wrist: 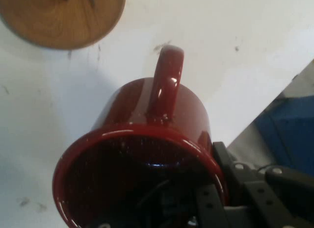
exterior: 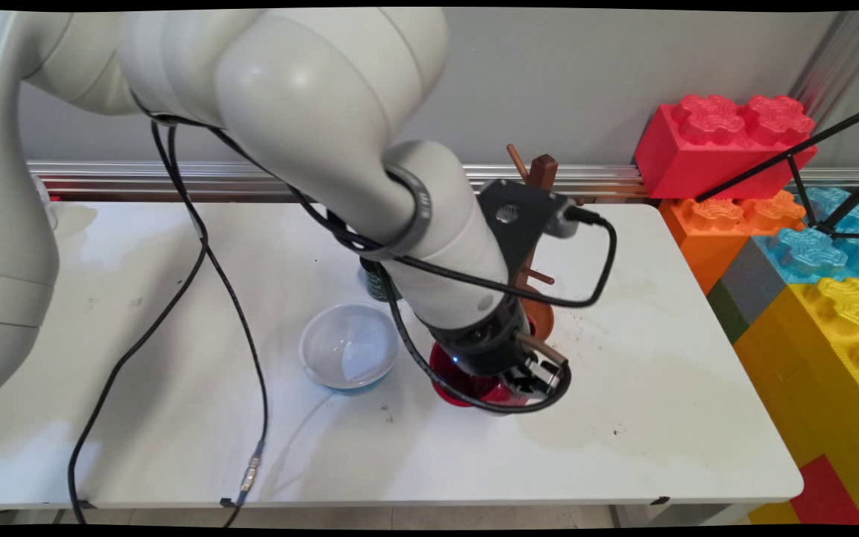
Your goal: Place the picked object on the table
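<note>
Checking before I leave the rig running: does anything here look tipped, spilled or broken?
Nothing looks spilled or broken. The red mug seems tilted, with the gripper at its rim. The white bowl sits upright beside it, and the table shows only faint smudges.

Main cam high at near side, facing wall; my hand cam close, looking down; both catch red mug (exterior: 474, 384) (wrist: 147, 159).

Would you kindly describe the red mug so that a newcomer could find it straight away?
Above the white table, look just in front of the wooden mug tree, under the gripper. The red mug is held there, right of the pale bowl. It alone is glossy dark red, with a looped handle.
</note>
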### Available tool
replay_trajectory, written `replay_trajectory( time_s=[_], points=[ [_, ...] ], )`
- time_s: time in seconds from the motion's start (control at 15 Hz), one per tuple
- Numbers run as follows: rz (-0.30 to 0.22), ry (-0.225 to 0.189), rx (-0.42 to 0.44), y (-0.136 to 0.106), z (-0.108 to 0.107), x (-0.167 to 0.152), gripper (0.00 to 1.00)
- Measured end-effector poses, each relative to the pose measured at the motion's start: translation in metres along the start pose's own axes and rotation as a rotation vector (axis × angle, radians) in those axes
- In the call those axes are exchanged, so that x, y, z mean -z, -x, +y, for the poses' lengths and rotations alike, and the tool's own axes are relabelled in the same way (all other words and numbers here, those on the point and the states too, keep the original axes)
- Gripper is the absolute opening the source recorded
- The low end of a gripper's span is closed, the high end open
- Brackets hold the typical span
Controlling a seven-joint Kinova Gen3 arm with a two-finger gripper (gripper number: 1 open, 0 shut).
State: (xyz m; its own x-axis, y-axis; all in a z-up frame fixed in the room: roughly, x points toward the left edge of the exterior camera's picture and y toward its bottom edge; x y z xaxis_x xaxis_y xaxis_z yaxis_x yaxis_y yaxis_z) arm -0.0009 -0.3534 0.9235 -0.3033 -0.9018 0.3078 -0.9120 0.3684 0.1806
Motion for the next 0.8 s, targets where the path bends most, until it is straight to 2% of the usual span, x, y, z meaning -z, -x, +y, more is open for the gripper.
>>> replay_trajectory(
  time_s=[0.33,0.8],
  points=[
    [-0.063,-0.054,-0.025,-0.007,0.007,-0.016,0.00],
    [-0.178,-0.129,-0.036,-0.022,0.018,-0.054,0.00]
  ],
)
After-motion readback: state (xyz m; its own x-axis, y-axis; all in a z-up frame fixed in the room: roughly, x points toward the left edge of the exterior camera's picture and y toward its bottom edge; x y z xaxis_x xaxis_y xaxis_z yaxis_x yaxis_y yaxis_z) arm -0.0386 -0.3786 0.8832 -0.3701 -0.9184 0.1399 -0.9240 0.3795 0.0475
